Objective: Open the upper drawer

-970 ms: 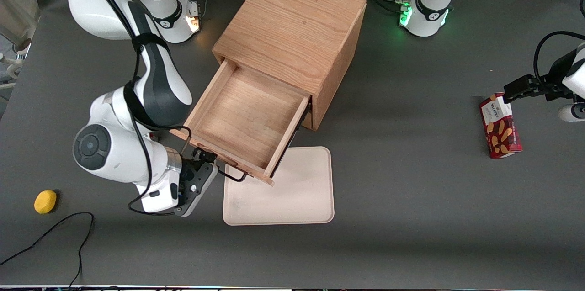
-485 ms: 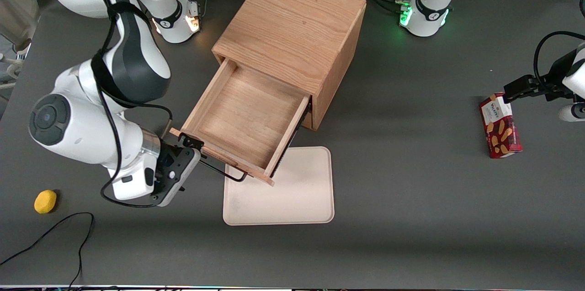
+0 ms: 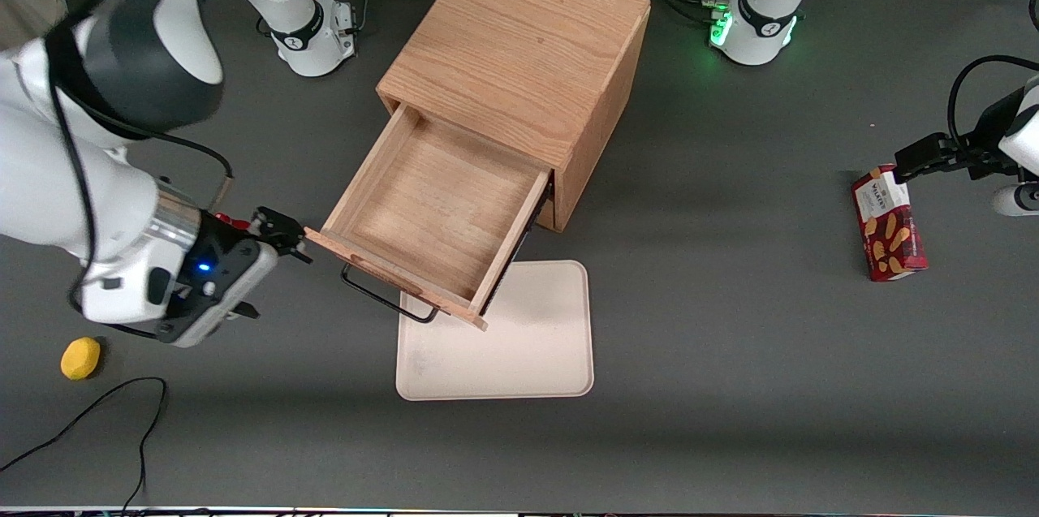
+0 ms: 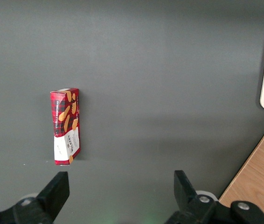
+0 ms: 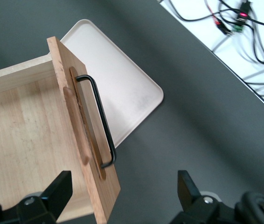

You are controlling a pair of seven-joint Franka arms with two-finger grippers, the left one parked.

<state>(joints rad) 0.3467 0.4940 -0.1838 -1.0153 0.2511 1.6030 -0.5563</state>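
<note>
The light oak upper drawer (image 3: 438,213) stands pulled far out of the cube cabinet (image 3: 519,46), its box empty. Its thin black handle (image 3: 388,298) runs along the drawer front, nearer the front camera. The drawer (image 5: 29,130) and handle (image 5: 101,123) also show in the right wrist view. My right gripper (image 3: 276,237) is open and empty, raised beside the drawer front's corner toward the working arm's end, apart from the handle. The bottom drawer is hidden under the open one.
A beige tray (image 3: 519,346) lies on the table, partly under the drawer front; it also shows in the right wrist view (image 5: 122,84). A yellow object (image 3: 80,358) and a black cable (image 3: 89,420) lie toward the working arm's end. A red biscuit box (image 3: 887,223) lies toward the parked arm's end.
My gripper has drawn away from the handle, rising and moving toward the working arm's end. The drawer has stayed open in place.
</note>
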